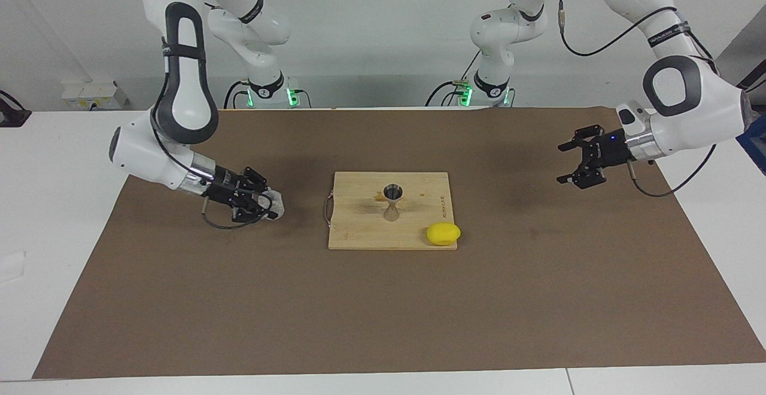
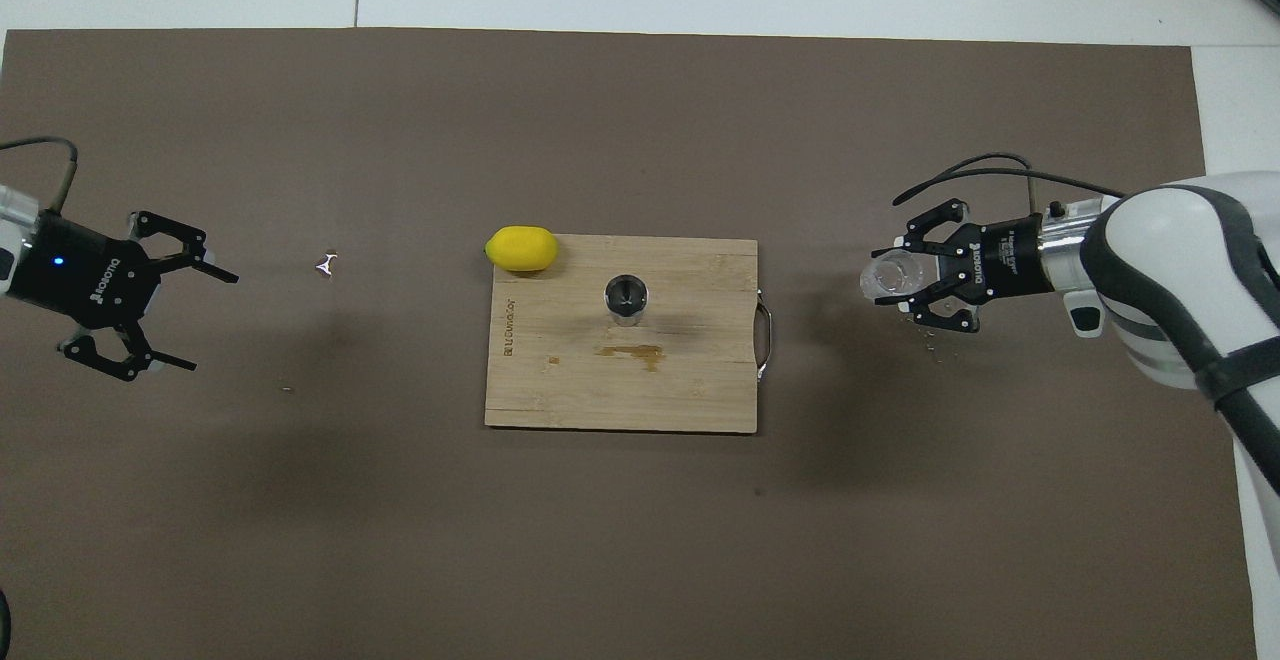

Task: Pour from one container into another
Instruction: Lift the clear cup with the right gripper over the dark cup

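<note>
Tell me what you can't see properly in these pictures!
- Cup: whether anything is inside; the right gripper wraps it in the facing view, though it looks empty in the overhead view.
- Jigger: its inside, just a dark hollow in both views.
- White scrap on the mat: too tiny to identify.
- Left arm: cut off by the overhead view's edge behind the left gripper.

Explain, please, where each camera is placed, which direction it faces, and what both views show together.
Facing view: high across the table, looking toward the robots; both arms show except their elbows.
Overhead view: high above the robots' end, looking steeply down; only forearms and grippers show.
Shared: the jigger on the cutting board, the lemon, the right gripper shut on the plastic cup, the open left gripper.
</note>
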Robot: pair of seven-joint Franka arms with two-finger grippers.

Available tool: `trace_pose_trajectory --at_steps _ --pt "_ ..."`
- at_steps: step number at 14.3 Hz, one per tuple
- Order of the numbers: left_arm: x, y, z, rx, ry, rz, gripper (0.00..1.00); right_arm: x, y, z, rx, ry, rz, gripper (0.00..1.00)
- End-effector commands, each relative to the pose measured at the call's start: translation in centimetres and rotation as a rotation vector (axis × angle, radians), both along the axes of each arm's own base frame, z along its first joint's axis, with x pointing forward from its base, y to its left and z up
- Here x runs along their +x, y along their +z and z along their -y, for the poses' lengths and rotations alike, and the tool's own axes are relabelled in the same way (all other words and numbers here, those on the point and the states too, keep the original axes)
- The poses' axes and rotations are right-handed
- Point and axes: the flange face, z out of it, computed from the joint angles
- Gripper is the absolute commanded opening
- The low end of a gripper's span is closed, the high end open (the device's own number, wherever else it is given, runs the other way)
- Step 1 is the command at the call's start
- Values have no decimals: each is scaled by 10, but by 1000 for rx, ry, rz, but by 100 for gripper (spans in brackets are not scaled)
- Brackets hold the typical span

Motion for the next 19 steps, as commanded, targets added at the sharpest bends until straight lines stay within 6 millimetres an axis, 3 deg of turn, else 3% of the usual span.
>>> trace_pose_trajectory --at_steps 1,4,8,11,13,16,19 --pt "3 27 24 88 -15 -5 100 1 11 -46 -31 -75 -2 1" --pt "0 61 40 155 57 -12 100 7 23 -100 -111 -109 -6 2" --pt "3 105 41 288 185 10 100 13 39 -163 -217 -131 -13 3" --pt "-14 144 57 415 344 20 100 8 53 -209 -328 -81 26 3" --pt "-19 153 71 441 425 -1 100 -5 54 -244 -401 -13 64 3" --pt "-25 158 69 510 601 -70 100 -16 61 -269 -481 70 125 1" --pt "-28 164 65 568 900 -161 100 -19 72 -282 -511 120 131 0"
